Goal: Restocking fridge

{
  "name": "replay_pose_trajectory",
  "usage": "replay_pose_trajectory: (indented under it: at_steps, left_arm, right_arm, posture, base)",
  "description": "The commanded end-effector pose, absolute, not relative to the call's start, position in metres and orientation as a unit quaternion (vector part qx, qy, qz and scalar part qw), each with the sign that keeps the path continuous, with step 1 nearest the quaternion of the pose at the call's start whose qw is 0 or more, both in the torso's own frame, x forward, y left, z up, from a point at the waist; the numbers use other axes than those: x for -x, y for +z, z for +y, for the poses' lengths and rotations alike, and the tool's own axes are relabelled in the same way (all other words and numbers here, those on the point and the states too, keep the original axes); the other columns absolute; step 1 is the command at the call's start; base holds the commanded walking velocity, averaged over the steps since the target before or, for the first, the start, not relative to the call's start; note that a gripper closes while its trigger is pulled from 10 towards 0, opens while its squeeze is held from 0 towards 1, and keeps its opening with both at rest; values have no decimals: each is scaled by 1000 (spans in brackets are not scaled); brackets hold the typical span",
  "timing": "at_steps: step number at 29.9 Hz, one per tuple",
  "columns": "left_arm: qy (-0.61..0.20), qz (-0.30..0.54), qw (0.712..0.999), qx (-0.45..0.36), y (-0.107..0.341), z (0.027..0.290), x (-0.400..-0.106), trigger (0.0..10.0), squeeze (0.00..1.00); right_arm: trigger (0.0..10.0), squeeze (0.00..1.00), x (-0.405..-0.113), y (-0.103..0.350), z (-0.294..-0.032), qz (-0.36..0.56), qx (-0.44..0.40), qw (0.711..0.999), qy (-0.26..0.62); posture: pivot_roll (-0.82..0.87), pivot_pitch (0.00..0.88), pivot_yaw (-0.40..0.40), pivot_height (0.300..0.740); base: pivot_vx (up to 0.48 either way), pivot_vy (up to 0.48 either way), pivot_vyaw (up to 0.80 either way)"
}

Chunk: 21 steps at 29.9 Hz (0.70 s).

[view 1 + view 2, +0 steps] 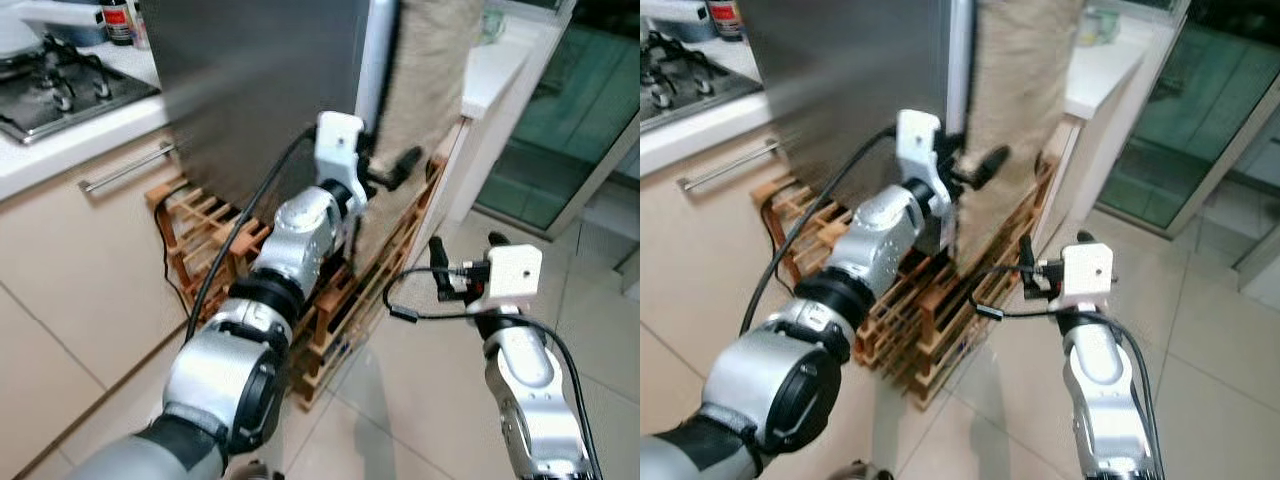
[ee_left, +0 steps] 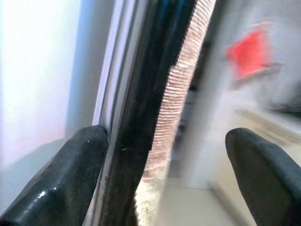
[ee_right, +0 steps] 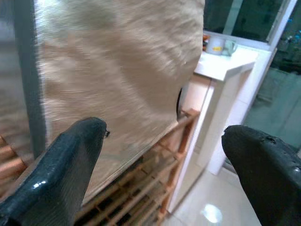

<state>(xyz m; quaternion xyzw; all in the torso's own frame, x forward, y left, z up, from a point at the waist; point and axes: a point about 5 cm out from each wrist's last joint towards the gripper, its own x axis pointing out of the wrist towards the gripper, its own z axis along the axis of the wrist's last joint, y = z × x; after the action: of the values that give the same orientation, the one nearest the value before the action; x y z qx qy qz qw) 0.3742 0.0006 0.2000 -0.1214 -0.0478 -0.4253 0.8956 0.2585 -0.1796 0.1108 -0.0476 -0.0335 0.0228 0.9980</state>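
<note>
Tiled floor (image 1: 420, 400) beside fridge door edge (image 1: 374, 60), left end effector (image 1: 385, 168) spread there

Brushed metal, coarse cloth, bare wood.
Matt steel fridge door (image 1: 260, 90); rough woven beige towel (image 1: 430, 70); slatted wooden rack (image 1: 215, 235); glossy pale floor tiles (image 1: 420, 400).

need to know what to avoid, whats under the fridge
A wooden slatted rack sits under and around the base of the fridge, with a black cable beside it. The floor beneath the rack is hidden. The left gripper, open, is at the door edge.
</note>
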Motion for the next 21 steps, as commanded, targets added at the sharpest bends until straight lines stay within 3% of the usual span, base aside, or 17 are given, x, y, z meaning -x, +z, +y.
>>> replay_pose_trajectory:
  at_steps: [1, 2, 3, 5, 10, 11, 14, 17, 18, 20, 21]
  left_arm:
    - [-560, -105, 803, 176, 247, -83, -334, 10000, 0]
    - [-626, -121, 744, 198, 263, -103, -313, 10000, 0]
    - [-626, -121, 744, 198, 263, -103, -313, 10000, 0]
    - [-669, -132, 702, 206, 272, -112, -297, 10000, 0]
    - [-658, -136, 707, 220, 274, -97, -304, 10000, 0]
    - [-650, -137, 713, 225, 273, -87, -309, 10000, 0]
    - [-593, -139, 767, 202, 252, -26, -331, 10000, 0]
    - [-478, -119, 856, 160, 218, 55, -349, 10000, 0]
    - [-478, -119, 856, 160, 218, 55, -349, 10000, 0]
    - [-396, -124, 900, 131, 208, 95, -353, 10000, 0]
    - [-396, -124, 900, 131, 208, 95, -353, 10000, 0]
  right_arm:
    - [10000, 922, -254, 110, -189, -27, 51, 998, 13]
    - [10000, 918, -252, 106, -189, -21, 54, 998, 14]
    - [10000, 918, -252, 106, -189, -21, 54, 998, 14]
    - [10000, 918, -252, 105, -186, -16, 55, 998, 21]
    - [10000, 914, -253, 105, -184, -15, 52, 998, 25]
    - [10000, 914, -253, 105, -183, -15, 51, 998, 26]
    - [10000, 910, -255, 106, -178, -20, 42, 999, 25]
    - [10000, 910, -259, 110, -177, -27, 36, 999, 25]
    - [10000, 910, -259, 110, -177, -27, 36, 999, 25]
    - [10000, 910, -261, 110, -176, -27, 36, 999, 26]
    - [10000, 910, -261, 110, -176, -27, 36, 999, 26]
  posture:
    - [-159, 0, -11, 740]
    - [-159, 0, -13, 740]
    - [-159, 0, -13, 740]
    - [-163, 0, -11, 740]
    - [-158, 0, -11, 740]
    - [-154, 0, -10, 740]
    - [-138, 0, -3, 740]
    - [-108, 0, -5, 740]
    - [-108, 0, -5, 740]
    - [-82, 0, -10, 740]
    - [-82, 0, -10, 740]
  base:
    - [0, 0, 0]
    - [0, 0, 0]
    - [0, 0, 0]
    - [0, 0, 0]
    - [0, 0, 0]
    - [0, 0, 0]
    - [0, 0, 0]
    - [0, 0, 0]
    - [0, 0, 0]
    - [0, 0, 0]
    - [0, 0, 0]
